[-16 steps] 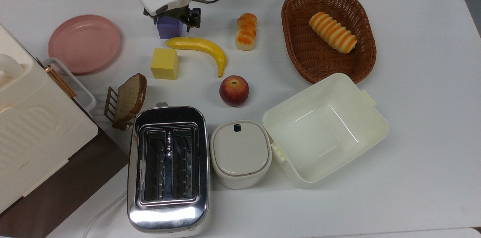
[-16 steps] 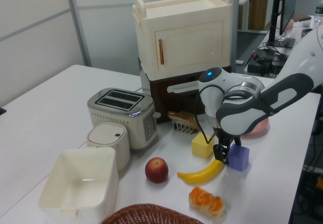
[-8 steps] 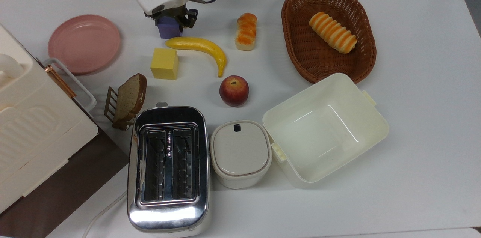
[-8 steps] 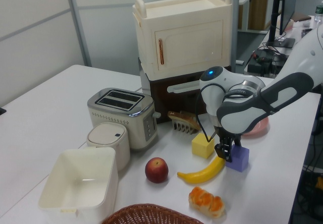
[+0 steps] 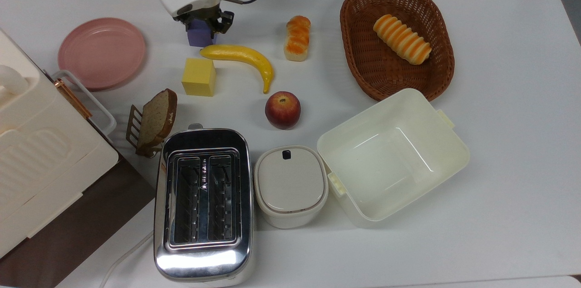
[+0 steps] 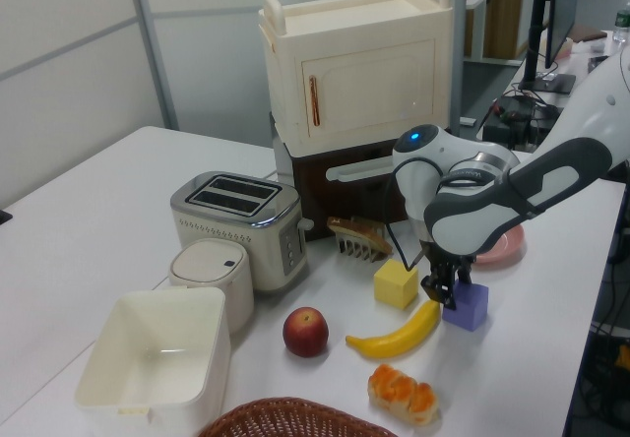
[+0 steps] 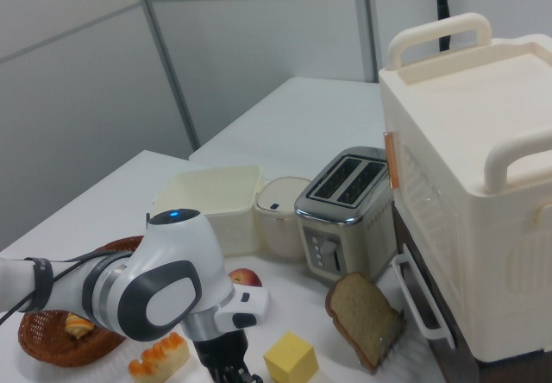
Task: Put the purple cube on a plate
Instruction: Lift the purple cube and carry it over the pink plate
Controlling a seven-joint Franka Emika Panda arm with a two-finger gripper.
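Lowered since a second ago, the robot's two-finger gripper [image 5: 202, 25] now straddles the small matte purple foam cube [image 5: 199, 37] in the upper left of the top view, a dark finger [image 5: 224, 23] on either side; whether the fingers already press its faces cannot be told. The cube sits on the white table [image 5: 499, 142], just above the yellow plastic banana [image 5: 243, 58] and near the yellow cube [image 5: 199, 77]. The left view shows the gripper [image 6: 445, 291] slightly tilted as it closes on the cube. Farther left in the top view, well apart, lies the round pink plastic plate [image 5: 101, 52], its destination.
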